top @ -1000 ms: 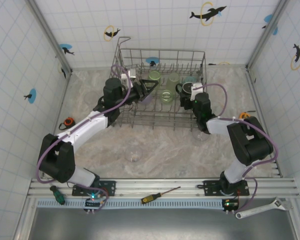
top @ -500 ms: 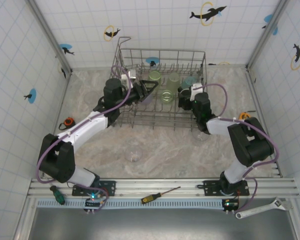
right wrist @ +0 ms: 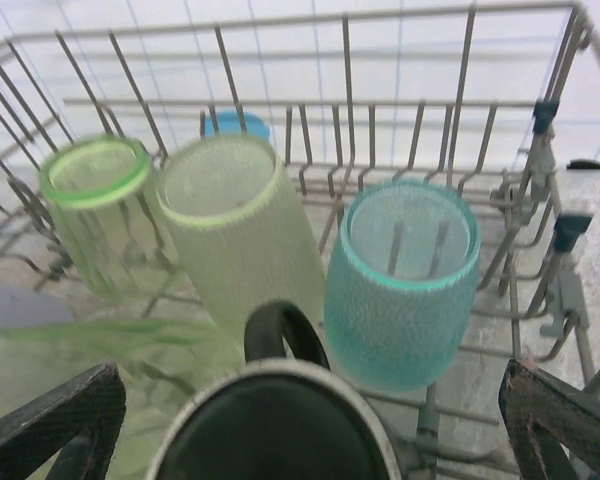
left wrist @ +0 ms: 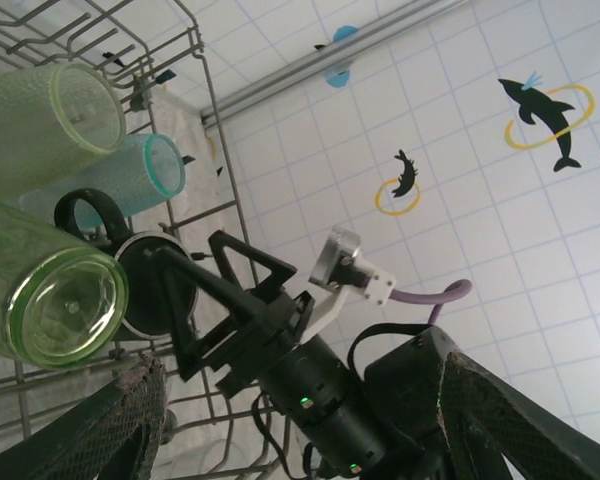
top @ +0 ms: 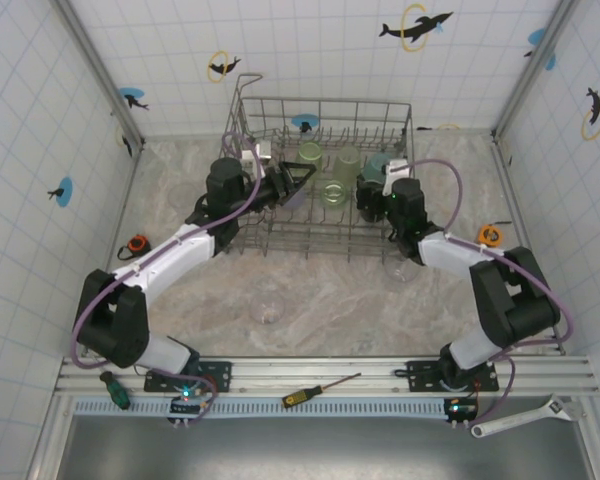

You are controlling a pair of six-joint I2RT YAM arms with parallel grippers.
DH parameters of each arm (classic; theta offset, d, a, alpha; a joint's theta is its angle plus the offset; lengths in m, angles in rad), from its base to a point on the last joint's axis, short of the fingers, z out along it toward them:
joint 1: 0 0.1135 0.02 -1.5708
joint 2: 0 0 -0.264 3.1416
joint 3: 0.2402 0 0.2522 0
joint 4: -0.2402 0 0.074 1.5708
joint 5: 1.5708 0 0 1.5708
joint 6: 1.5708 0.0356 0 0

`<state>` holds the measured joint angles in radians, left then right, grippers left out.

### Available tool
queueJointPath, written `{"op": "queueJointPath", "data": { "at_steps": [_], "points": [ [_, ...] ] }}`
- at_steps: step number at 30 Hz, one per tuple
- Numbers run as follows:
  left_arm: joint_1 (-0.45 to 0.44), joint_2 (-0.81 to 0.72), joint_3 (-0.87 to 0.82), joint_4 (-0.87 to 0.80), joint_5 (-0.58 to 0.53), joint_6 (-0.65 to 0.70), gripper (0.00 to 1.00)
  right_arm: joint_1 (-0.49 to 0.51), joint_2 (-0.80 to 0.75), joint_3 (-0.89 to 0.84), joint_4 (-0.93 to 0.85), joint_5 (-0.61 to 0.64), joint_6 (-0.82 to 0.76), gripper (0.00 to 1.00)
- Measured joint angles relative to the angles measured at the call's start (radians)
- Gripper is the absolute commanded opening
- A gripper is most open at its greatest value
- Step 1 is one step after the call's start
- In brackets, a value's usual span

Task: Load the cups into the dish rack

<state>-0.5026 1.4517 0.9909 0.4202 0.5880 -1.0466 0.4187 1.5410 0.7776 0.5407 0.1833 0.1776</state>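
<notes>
1. The dish rack (top: 320, 235) sits at the middle of the tabletop's (top: 330, 300) far edge. Several cups are already inside it: three pale green cups (right wrist: 240, 230), a teal cup (right wrist: 405, 280) and the black mug (right wrist: 270, 440), all clustered toward its far right part.
2. The right gripper (right wrist: 308, 368) is released. Its fingers stand wide on either side of the mug with a gap on each side, so the mug looks set down rather than held.
3. The left gripper (left wrist: 300, 365) is partly open inside the rack's left part, with nothing between its fingers.
4. Three clear cups (top: 268, 305) remain on the tabletop. One is left of centre toward the near edge; one is left of the rack; the other (top: 400, 268) is just off the rack's near right corner, under the right forearm.
5. Risk: if the right gripper pulls back crookedly, a finger could catch the mug's handle or rim and tip it against the teal cup just beside it.
6. Risk: both grippers face each other closely inside the rack, so a reach by either could strike the other or snag a tine.
7. Risk: a swing of the right forearm could knock over the clear cup below it. Clear cups are also hard to see, so a grasp could land off-centre.
</notes>
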Motion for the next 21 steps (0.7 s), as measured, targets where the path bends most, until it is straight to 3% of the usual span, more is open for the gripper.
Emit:
{"op": "queueJointPath", "data": {
  "at_steps": [17,21],
  "points": [
    [0.000,-0.137,0.000,-0.144,-0.066,0.056,0.97,-0.032,-0.200,0.135,-0.305,0.006,0.130,1.00],
    [0.000,-0.179,0.000,-0.207,-0.095,0.090,0.97,-0.034,-0.255,0.135,-0.376,0.003,0.156,1.00]
  ]
}}
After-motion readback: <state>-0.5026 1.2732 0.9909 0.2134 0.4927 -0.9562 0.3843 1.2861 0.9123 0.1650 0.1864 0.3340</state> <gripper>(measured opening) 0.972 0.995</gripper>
